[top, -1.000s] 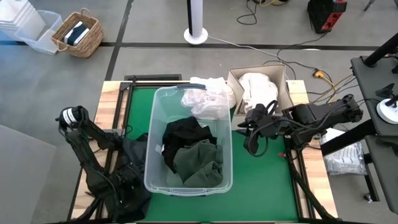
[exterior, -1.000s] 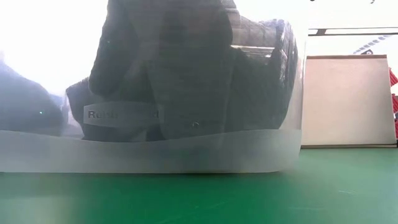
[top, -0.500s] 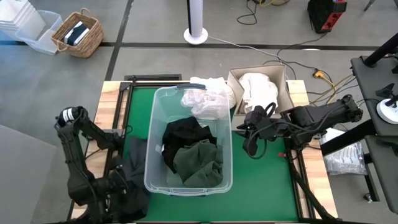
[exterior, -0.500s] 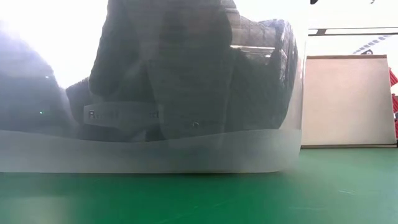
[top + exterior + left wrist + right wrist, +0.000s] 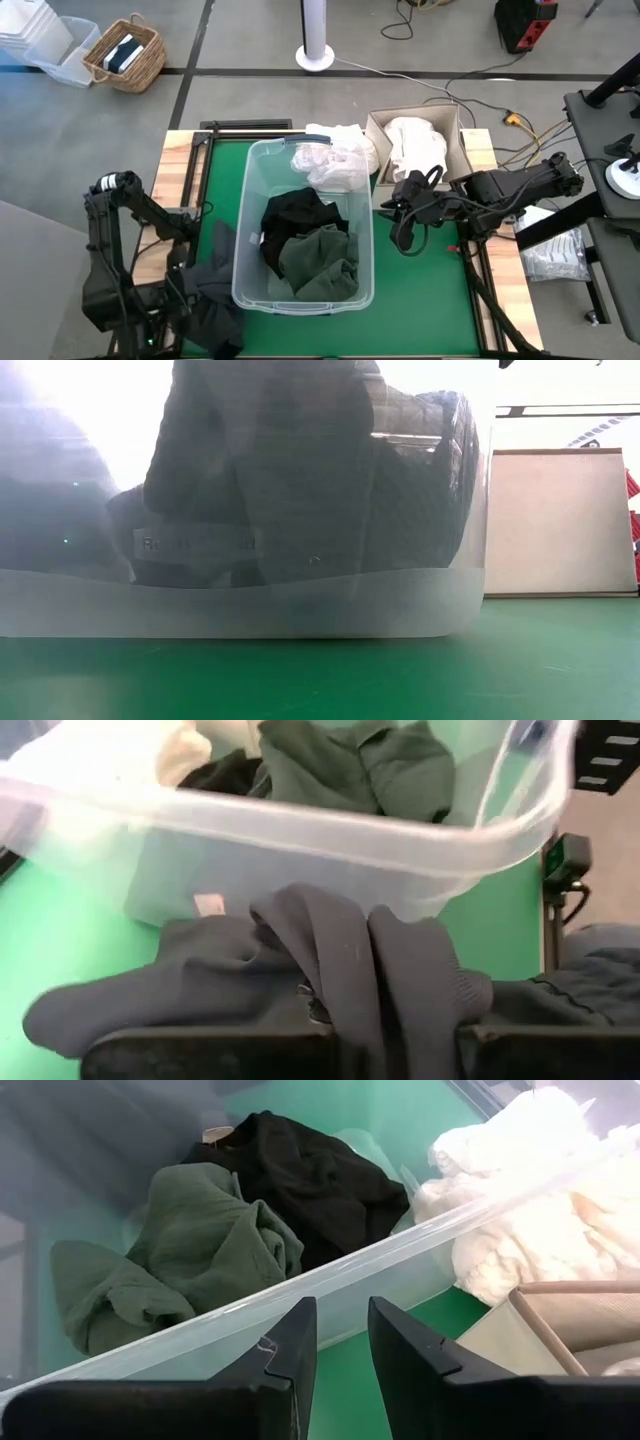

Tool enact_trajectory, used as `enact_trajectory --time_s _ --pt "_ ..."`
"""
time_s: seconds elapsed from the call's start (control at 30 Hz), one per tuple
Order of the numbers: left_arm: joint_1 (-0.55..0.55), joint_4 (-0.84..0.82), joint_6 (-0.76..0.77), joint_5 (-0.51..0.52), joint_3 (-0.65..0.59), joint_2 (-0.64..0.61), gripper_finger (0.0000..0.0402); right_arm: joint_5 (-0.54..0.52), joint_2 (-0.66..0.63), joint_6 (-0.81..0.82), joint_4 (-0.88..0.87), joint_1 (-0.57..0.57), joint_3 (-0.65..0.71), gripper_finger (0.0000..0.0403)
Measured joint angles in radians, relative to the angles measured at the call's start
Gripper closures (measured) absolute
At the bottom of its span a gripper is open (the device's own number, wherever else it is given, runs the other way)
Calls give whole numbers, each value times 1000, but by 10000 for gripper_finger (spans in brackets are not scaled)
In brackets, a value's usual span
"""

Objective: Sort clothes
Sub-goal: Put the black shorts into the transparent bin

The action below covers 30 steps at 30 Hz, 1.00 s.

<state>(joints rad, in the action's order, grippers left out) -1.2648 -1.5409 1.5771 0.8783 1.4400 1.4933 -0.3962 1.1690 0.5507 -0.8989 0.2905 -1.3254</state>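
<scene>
Since a second ago, the left claw (image 5: pixel 190 300) has risen almost straight up, clenched on a dark grey fabric garment (image 5: pixel 330 970) beside the clear plastic tub (image 5: pixel 245 270). Right claw (image 5: pixel 340 1345), fingers slightly apart and empty, hovers between tub and beige cardboard box (image 5: pixel 372 135).
</scene>
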Motion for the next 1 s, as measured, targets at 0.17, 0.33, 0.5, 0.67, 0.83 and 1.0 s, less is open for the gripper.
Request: enact_trajectory --time_s 0.17,0.33,0.5,0.67,0.83,1.0 --pt "0 -31 -61 39 96 0 402 0 0 0 0 0 0 314" --pt "-2 -32 -164 141 203 0 401 0 0 0 0 0 0 308" --pt "-3 -31 -246 189 296 0 401 0 0 0 9 0 4 314" --pt "-8 -13 -346 325 382 0 401 1 0 -1 18 0 6 321" --pt "-9 64 -506 410 457 0 401 0 0 -2 23 1 10 316" --pt "-8 185 -697 512 536 0 401 0 0 -4 23 1 13 310"
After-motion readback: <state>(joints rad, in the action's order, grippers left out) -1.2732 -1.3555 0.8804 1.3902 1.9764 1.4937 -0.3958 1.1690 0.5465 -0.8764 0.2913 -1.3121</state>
